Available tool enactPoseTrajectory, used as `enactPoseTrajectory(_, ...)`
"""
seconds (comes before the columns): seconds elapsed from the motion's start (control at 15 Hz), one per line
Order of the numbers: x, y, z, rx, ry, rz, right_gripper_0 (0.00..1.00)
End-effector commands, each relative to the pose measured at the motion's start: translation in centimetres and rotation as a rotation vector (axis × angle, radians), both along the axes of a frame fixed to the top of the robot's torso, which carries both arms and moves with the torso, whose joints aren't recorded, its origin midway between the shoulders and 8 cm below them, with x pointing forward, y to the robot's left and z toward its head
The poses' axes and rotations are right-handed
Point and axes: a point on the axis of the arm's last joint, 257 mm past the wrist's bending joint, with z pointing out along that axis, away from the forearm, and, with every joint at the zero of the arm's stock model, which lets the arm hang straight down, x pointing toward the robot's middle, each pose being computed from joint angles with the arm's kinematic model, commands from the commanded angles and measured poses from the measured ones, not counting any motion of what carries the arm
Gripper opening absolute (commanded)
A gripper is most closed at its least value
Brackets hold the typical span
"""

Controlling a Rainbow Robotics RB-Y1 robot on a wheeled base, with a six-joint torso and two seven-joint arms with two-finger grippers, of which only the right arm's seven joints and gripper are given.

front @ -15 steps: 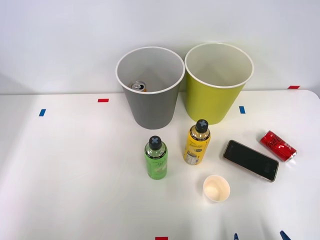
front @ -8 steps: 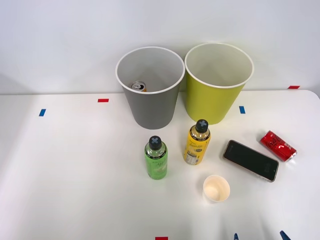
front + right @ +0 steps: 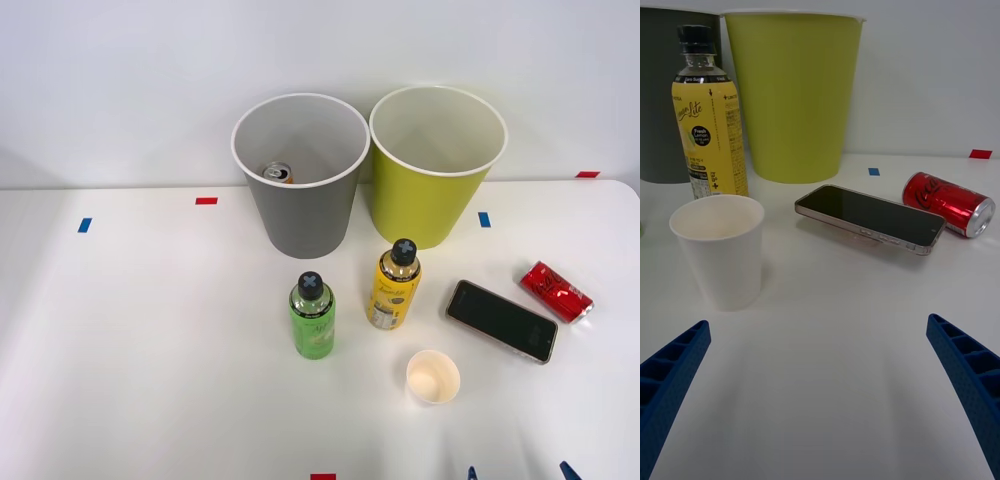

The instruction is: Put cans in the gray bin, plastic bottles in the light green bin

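Front: I see red can (image 3: 557, 292) lying on its side, far right, long axis running far-left to near-right | orange can top (image 3: 277, 173) in gray bin (image 3: 300, 215) | bottles upright | Wrist: gripper (image 3: 820, 397) ribbed blue fingers wide apart, glossy phone (image 3: 871, 217) left of can.

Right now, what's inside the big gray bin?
Inside the round gray wastebasket with a white rim, the silver top of one metal drink can with a bit of orange peeks over the rim. The rest of the can and the bin's floor are hidden by its wall.
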Motion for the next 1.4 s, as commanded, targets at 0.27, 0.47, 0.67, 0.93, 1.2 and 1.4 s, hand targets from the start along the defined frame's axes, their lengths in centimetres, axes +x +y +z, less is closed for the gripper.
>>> enactPoseTrajectory(0.27,0.00,0.00,0.00,0.000,0.000,0.000,1.00)
enactPoseTrajectory(0.47,0.00,0.00,0.00,0.000,0.000,0.000,1.00)
enactPoseTrajectory(0.67,0.00,0.00,0.00,0.000,0.000,0.000,1.00)
enactPoseTrajectory(0.93,0.00,0.00,0.00,0.000,0.000,0.000,1.00)
enactPoseTrajectory(1.2,0.00,0.00,0.00,0.000,0.000,0.000,1.00)
enactPoseTrajectory(1.4,0.00,0.00,0.00,0.000,0.000,0.000,1.00)
